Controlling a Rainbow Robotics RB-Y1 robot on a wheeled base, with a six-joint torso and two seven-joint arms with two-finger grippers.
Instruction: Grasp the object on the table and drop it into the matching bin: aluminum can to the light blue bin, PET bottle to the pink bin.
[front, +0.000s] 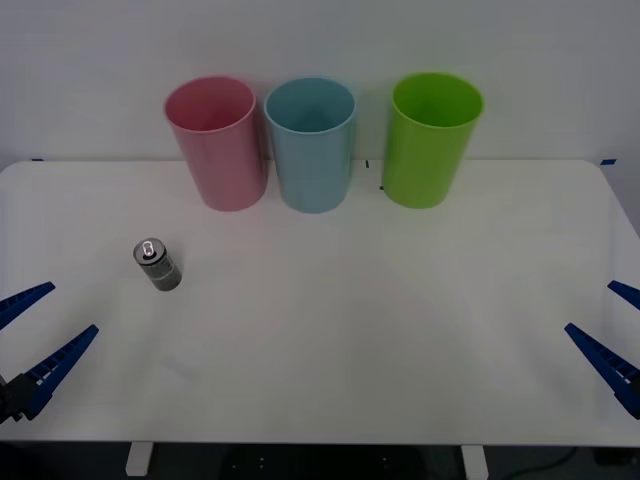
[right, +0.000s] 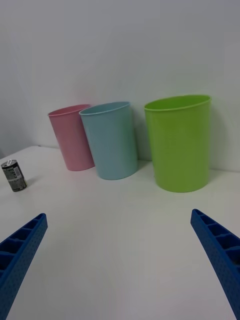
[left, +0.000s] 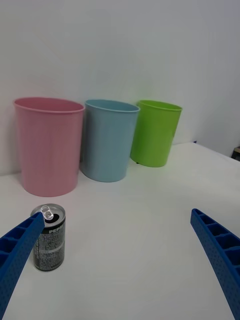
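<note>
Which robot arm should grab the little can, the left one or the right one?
Probably the left. The aluminum can stands upright on the table on the robot's left side, close ahead of the open left gripper. The open right gripper waits at the far opposite edge.

The setting is a robot test bench in a lab-type room. A wide white table (front: 330, 330) stands against a plain white wall (front: 320, 40). Three identical plastic bins, pink (front: 217, 145), light blue (front: 312, 146) and green (front: 431, 140), stand in a row at the far edge.
</note>
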